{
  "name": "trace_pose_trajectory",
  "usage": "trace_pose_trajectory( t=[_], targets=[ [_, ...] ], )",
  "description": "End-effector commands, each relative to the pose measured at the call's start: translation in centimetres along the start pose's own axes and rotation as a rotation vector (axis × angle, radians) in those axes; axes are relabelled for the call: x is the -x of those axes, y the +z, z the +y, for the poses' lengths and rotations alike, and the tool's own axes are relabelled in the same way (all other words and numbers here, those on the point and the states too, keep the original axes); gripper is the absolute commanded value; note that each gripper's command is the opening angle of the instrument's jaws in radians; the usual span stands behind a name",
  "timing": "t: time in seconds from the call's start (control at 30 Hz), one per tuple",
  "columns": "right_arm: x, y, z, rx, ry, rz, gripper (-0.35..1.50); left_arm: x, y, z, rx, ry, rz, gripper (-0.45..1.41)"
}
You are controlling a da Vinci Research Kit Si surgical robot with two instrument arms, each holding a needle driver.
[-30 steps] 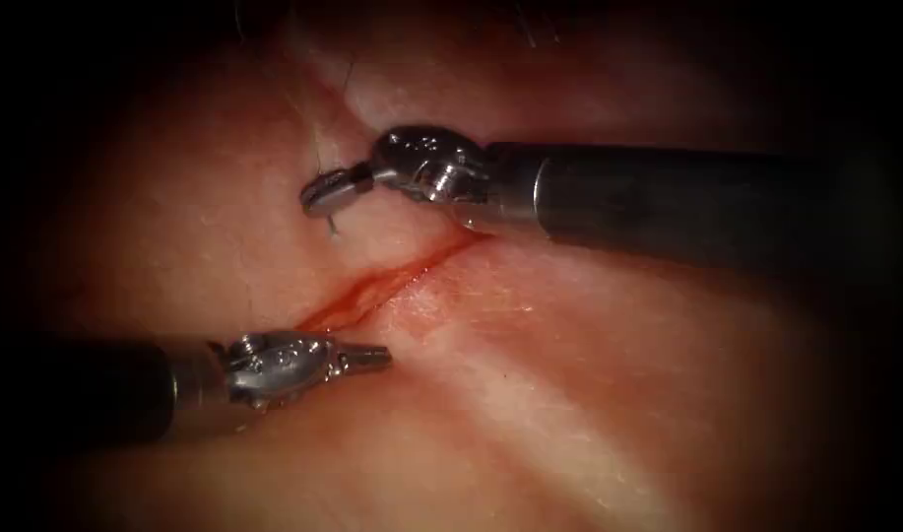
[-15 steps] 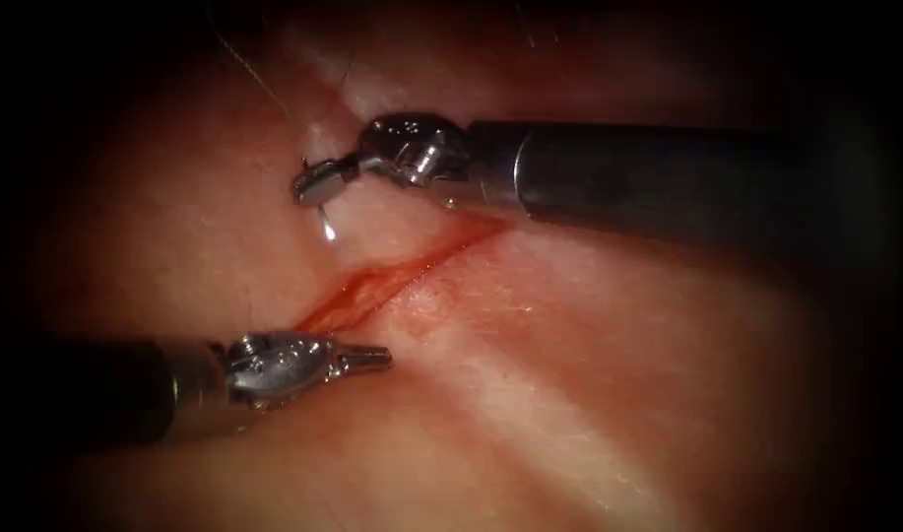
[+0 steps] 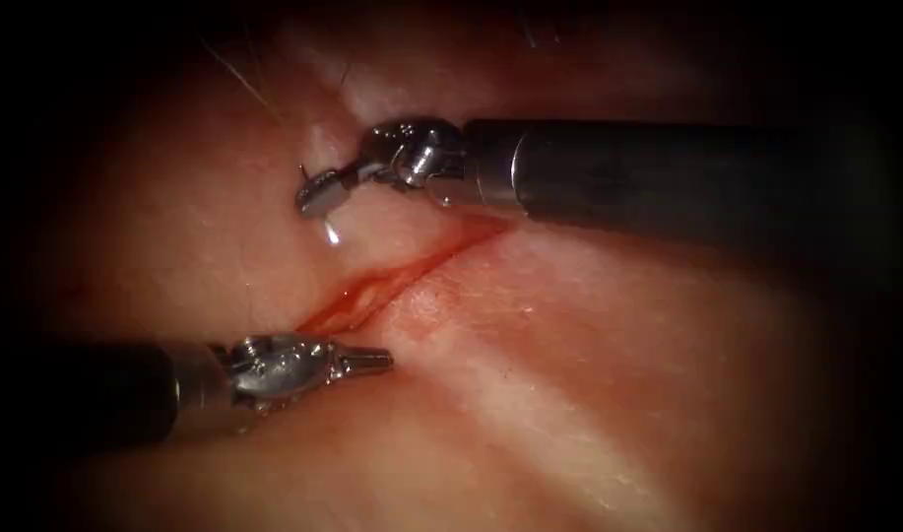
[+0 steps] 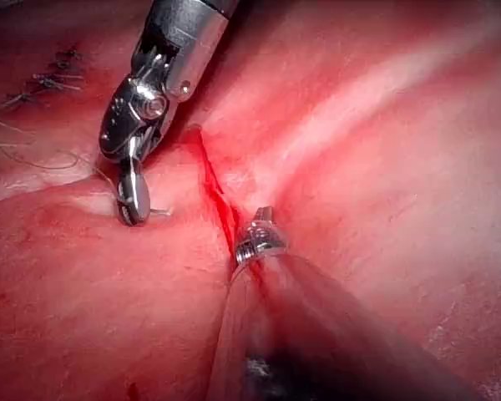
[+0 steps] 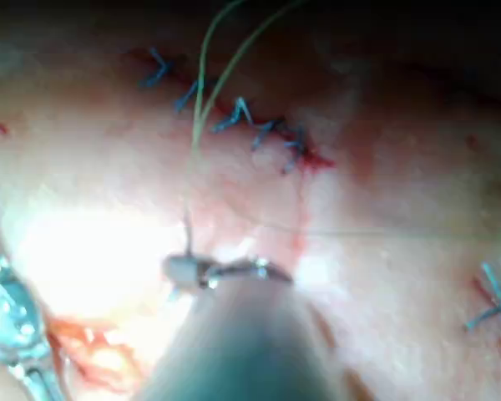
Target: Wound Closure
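My right tool [image 3: 316, 197] reaches in from the right, its jaws shut on the curved needle [image 3: 329, 232]. A short bright piece of the needle points down at the tissue [image 3: 569, 394], just left of the cut [image 3: 392, 281]. Whether its tip is in the tissue I cannot tell. Red fluid lines the cut. My left tool [image 3: 374, 362] rests low at the cut's near end, jaws shut and holding nothing. The left wrist view has the right tool [image 4: 134, 205] left of the cut [image 4: 217, 192] and my left tool [image 4: 263, 230] beside it. Thread [image 5: 202, 75] trails away from the right tool [image 5: 184, 271].
Finished blue stitches [image 5: 242, 117] cross an older closed line beyond the right tool, also seen as stitches [image 4: 50, 81] in the left wrist view. Loose thread [image 4: 33, 154] lies on the tissue near them. The right tool's dark shaft [image 3: 668, 182] spans the far end of the cut.
The right tool has shifted slightly left and up and turned at its wrist, with the needle in its jaws. The left tool has stayed put.
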Motion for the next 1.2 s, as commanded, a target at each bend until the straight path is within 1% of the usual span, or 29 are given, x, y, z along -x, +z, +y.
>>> trace_pose_trajectory(
  t=[0.03, 0.37, 0.83, 1.2],
  targets=[
    [-0.03, 0.04, 0.03, -0.006, 0.006, -0.004, -0.35, 0.02, 0.09, 0.0, 0.0, 0.001, 0.001, -0.08],
    [0.1, 0.05, -0.04, -0.025, 0.048, -0.025, -0.35, 0.03, 0.1, -0.01, -0.001, 0.002, -0.001, -0.08],
    [0.23, 0.16, -0.25, -0.094, 0.036, -0.047, -0.35, 0.05, 0.09, -0.02, 0.004, 0.004, -0.013, -0.08],
    [0.4, 0.13, -0.33, -0.146, 0.04, -0.064, -0.35, 0.05, 0.09, -0.02, 0.005, 0.004, -0.013, -0.08]
  ],
)
